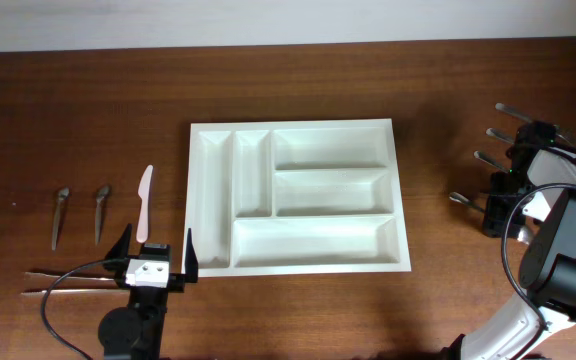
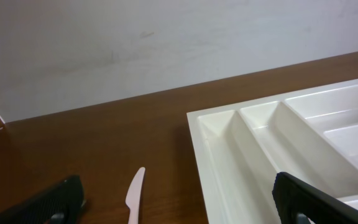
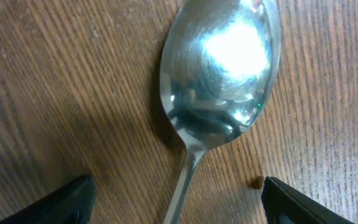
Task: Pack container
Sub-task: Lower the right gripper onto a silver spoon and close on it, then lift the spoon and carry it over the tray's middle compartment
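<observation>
The container, a white tray with five empty compartments, lies mid-table; its left corner shows in the left wrist view. My left gripper hovers open near the tray's front left corner, its fingers spread wide with nothing between them. A pale plastic knife lies just ahead of it. At the far right, my right gripper points down over a row of metal spoons. One spoon fills its wrist view. The jaws are open, straddling the handle without touching it.
Two small metal spoons lie at the far left. A pair of thin metal sticks lies beside the left arm. The right arm's body covers the front right corner. A white wall backs the table.
</observation>
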You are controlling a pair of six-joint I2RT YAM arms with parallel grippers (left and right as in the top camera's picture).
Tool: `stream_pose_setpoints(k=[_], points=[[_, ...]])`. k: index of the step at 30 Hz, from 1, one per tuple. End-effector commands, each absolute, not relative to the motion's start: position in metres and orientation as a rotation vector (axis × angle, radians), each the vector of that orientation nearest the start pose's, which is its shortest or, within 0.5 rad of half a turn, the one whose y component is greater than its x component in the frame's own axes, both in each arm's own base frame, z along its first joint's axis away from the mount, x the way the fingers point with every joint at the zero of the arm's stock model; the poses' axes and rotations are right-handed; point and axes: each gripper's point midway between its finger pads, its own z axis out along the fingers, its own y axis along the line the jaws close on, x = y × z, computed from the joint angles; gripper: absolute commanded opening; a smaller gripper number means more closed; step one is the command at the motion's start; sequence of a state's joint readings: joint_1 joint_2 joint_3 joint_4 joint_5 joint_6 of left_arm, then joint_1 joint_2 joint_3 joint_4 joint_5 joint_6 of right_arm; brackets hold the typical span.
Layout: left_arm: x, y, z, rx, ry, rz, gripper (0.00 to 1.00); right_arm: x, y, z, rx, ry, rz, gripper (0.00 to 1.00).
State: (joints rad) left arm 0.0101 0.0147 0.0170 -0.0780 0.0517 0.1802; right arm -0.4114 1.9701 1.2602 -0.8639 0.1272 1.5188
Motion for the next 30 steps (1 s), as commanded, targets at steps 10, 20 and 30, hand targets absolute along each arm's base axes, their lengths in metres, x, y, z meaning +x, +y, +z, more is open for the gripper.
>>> stream_pose_setpoints(k=[10,20,30], points=[[0.246,-0.004,0.157,0.183,1.637,0.125,0.99,0.302,-0.147,-0.014,-2.589,-1.791,0.164,0.93],[0.246,-0.004,0.157,0.183,1.637,0.125,0.99,0.312,-0.136,-0.015,-2.573,-1.775,0.035,0.91],[0.246,-0.004,0.157,0.182,1.637,0.126,0.99,0.311,-0.136,-0.015,-2.570,-1.773,0.039,0.81]])
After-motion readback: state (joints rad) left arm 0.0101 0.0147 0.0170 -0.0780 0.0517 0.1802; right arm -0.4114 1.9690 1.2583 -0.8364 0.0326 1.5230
